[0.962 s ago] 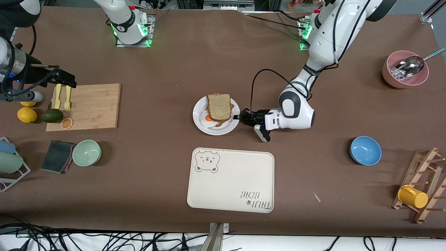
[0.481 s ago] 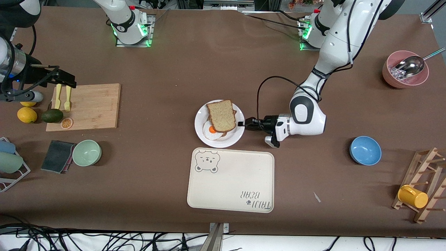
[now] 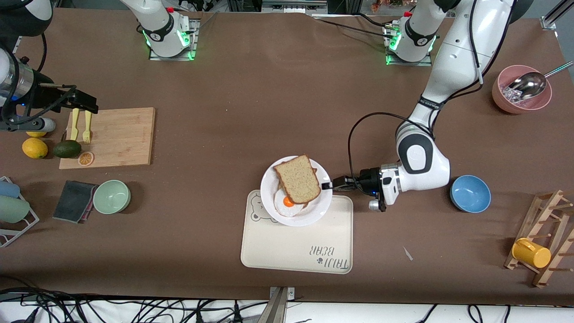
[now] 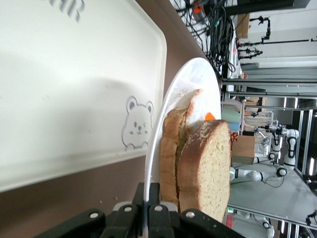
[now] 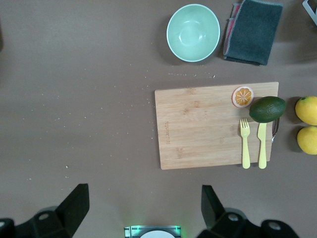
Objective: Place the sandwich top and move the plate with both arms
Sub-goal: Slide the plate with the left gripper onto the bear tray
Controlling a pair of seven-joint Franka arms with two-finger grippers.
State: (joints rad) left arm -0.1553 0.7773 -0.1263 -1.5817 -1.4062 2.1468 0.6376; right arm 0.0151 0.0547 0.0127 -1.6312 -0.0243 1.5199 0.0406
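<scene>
Lying nearest the front camera, the cream bear-printed tray point(image 3: 297, 242) sat flat on the brown table point(image 3: 251, 103), and the plate point(image 3: 309, 216) overlapped the tray's edge farthest from that camera, covering part of the printed bear. The left wrist view showed the plate point(image 4: 156, 148) raised above the tray point(image 4: 74, 89) rather than resting on it. On the plate the sandwich top point(image 3: 297, 179) lay over a fried egg point(image 3: 285, 202) and a second slice of bread point(image 4: 169, 148), whose edge showed under it; in the left wrist view the sandwich top point(image 4: 207, 168) stood just beside that lower slice. The left gripper point(image 3: 331, 185) pinched the plate's rim at the side toward the left arm's end of the table, its jaws closed narrowly on the white edge, as the left wrist view point(image 4: 147, 218) confirmed.

Toward the left arm's end, a blue bowl point(image 3: 470, 193) stood near the left arm's wrist. Toward the right arm's end were a green bowl point(image 3: 111, 196), a dark cloth point(image 3: 74, 201) just beside it, and, farther from the camera, a wooden cutting board point(image 3: 117, 137) bearing a yellow fork point(image 3: 87, 125) and knife point(image 3: 74, 124).

The right gripper point(image 3: 85, 101) waited in the air over the cutting board's end, its fingers point(image 5: 74, 203) spread wide and holding nothing.
</scene>
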